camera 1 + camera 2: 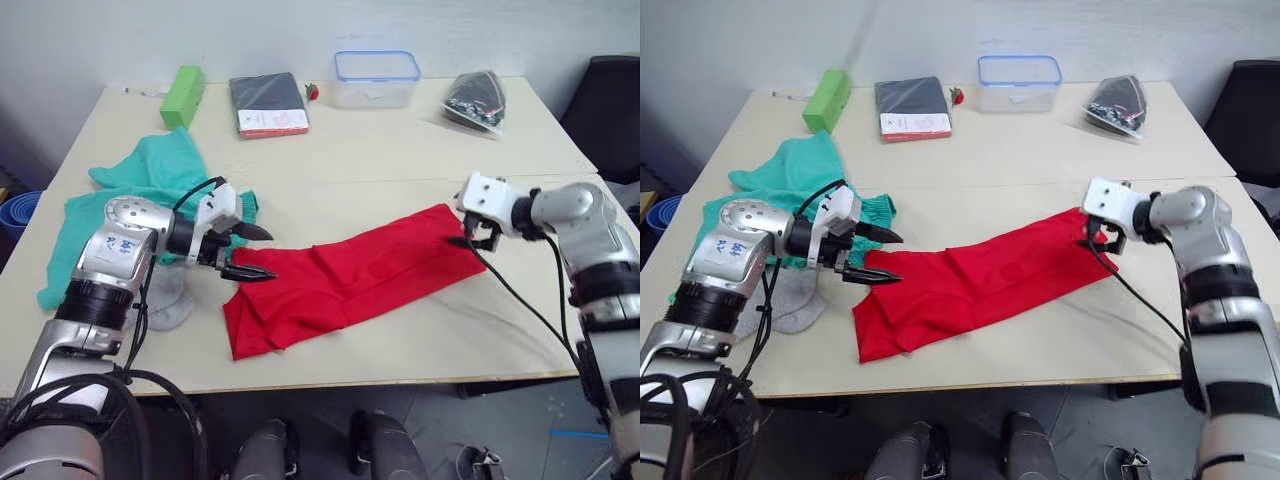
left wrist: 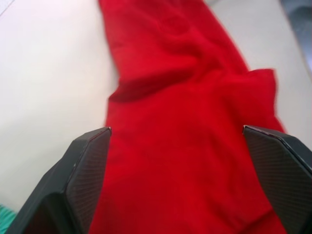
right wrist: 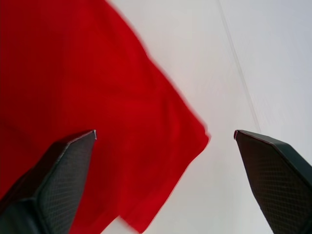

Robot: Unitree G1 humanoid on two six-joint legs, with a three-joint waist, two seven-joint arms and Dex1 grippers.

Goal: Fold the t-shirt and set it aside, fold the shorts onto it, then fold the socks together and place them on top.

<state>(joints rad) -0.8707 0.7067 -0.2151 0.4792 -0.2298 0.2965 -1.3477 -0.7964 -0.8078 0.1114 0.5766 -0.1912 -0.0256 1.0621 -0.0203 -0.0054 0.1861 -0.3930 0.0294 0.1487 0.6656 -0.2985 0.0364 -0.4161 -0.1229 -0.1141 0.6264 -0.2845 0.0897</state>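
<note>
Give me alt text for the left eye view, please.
A red t-shirt, folded into a long strip, lies on a pale table, with the open left gripper and open right gripper at its ends. Teal shorts lie left.

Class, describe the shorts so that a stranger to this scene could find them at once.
Start at the pale table and go to its left side, behind the left gripper. The shorts lie crumpled there, teal-green, unlike the long red t-shirt in front and the small grey socks beside them.
</note>
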